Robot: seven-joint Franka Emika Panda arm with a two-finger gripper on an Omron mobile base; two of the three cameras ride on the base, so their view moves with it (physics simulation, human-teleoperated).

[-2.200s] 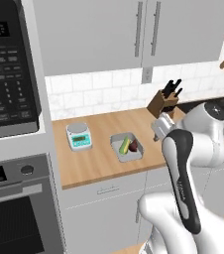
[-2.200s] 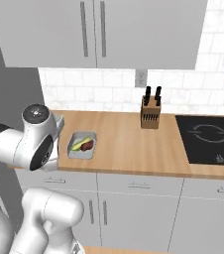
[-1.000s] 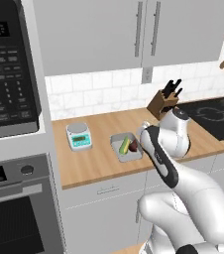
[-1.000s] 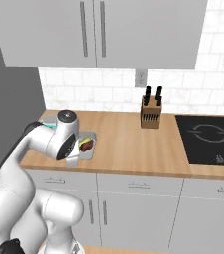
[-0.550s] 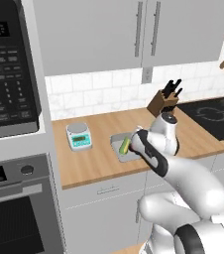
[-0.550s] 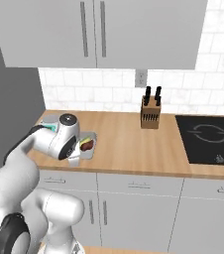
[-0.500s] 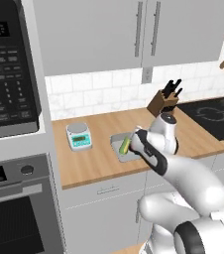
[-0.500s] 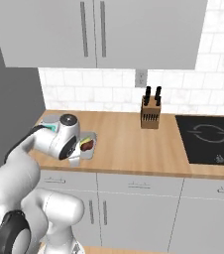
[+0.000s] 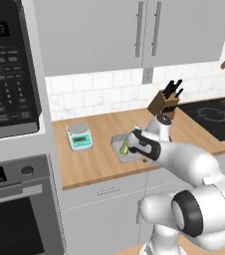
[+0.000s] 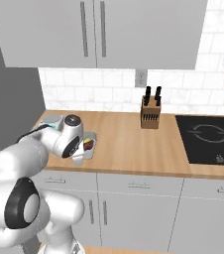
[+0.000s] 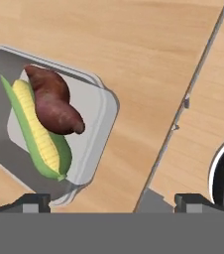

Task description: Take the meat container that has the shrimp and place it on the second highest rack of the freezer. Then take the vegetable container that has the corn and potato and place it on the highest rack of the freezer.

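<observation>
The vegetable container (image 11: 103,106) is a shallow grey tray on the wooden counter. In it the corn (image 11: 37,131) lies beside the potato (image 11: 52,101). My gripper (image 11: 115,201) hangs low over the counter, open. The tray's near corner lies by its left fingertip, and nothing is between the fingers. From the left base view my hand (image 9: 134,144) covers part of the tray (image 9: 117,144), with the corn (image 9: 125,147) peeking out. The right base view shows the tray (image 10: 90,139) just behind my wrist. The freezer, its racks and the meat container with the shrimp are out of view.
A teal kitchen scale (image 9: 78,137) stands left of the tray. A knife block (image 10: 150,111) sits at the back of the counter and a black cooktop (image 10: 210,139) lies to the right. A microwave (image 9: 7,74) and wall oven (image 9: 15,209) fill the left side.
The arm has swung down and to the left, bringing the hand from above the counter to just over the tray. The jaws stayed open; the tray has not moved.
</observation>
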